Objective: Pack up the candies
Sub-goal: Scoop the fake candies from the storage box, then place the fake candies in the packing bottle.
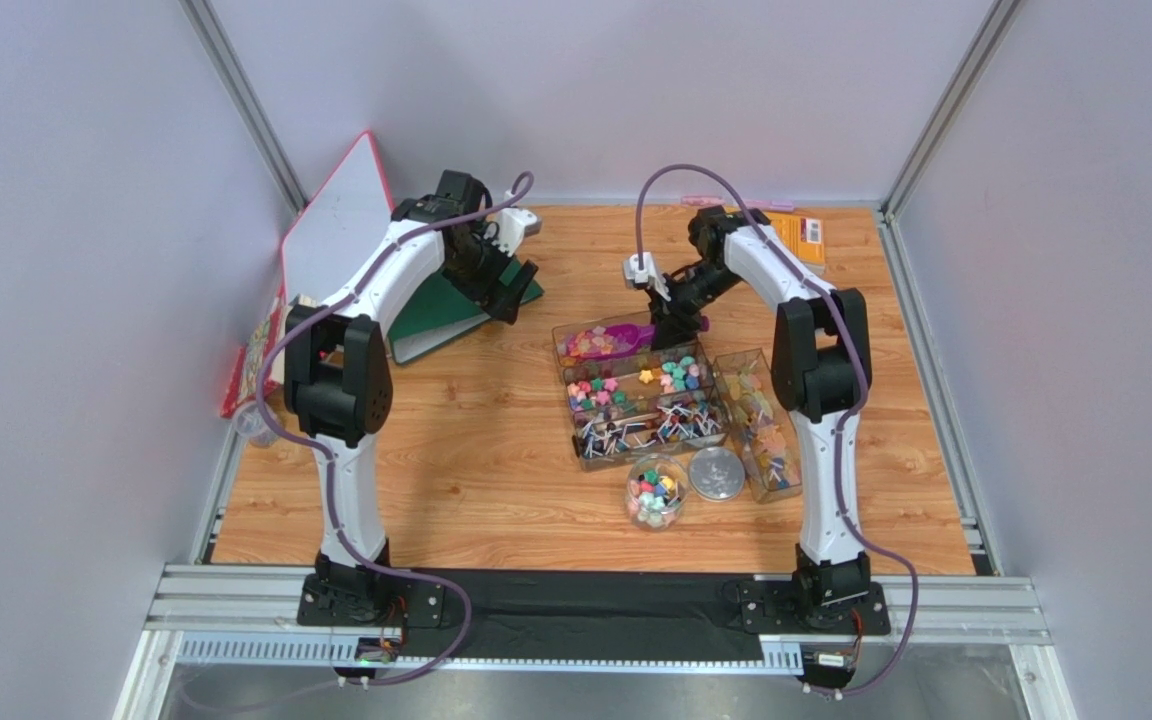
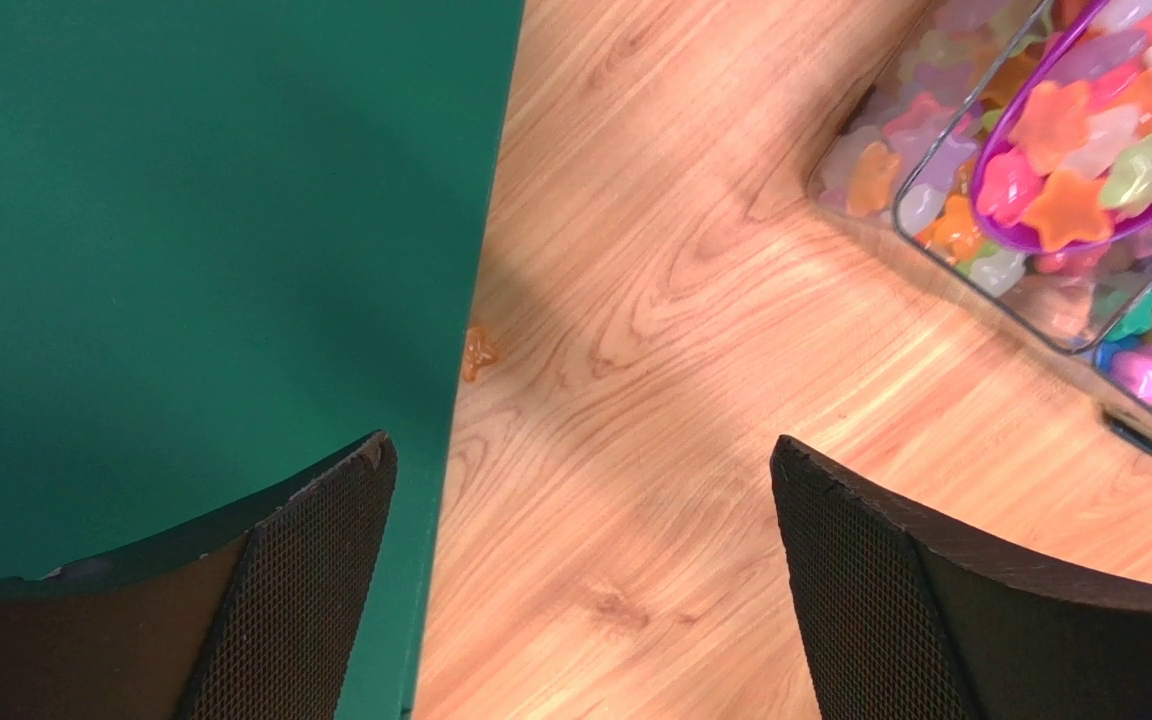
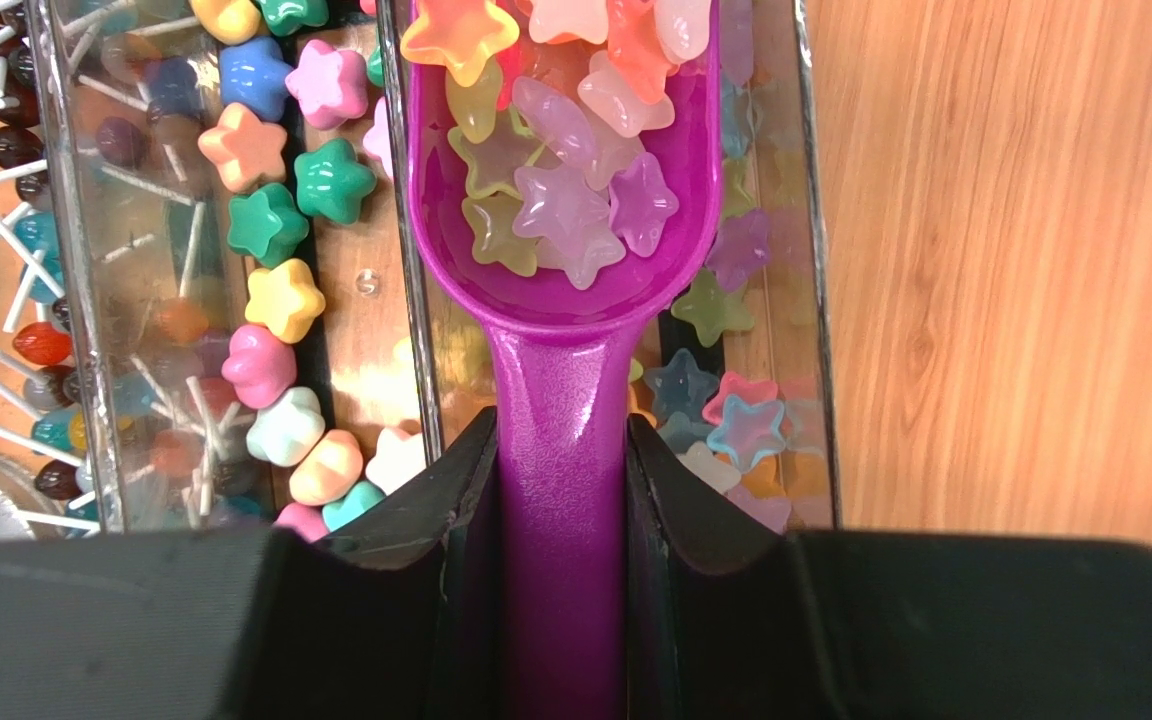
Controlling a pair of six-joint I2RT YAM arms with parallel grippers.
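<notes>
Nearby, green board [image 2: 192,255] just beside one stray candy [image 2: 476,354]

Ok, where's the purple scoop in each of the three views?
Top external: purple scoop at centre, over the far clear tray.
Left wrist: upper right corner, bowl only.
Right wrist: centre, handle gripped by the right tool.
Shared landmark: the clear tray of star candies beneath it.

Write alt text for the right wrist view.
The right gripper is shut on the handle of a purple scoop full of translucent star candies, held over a clear tray of more candies. Wooden table lies to the right.
</notes>
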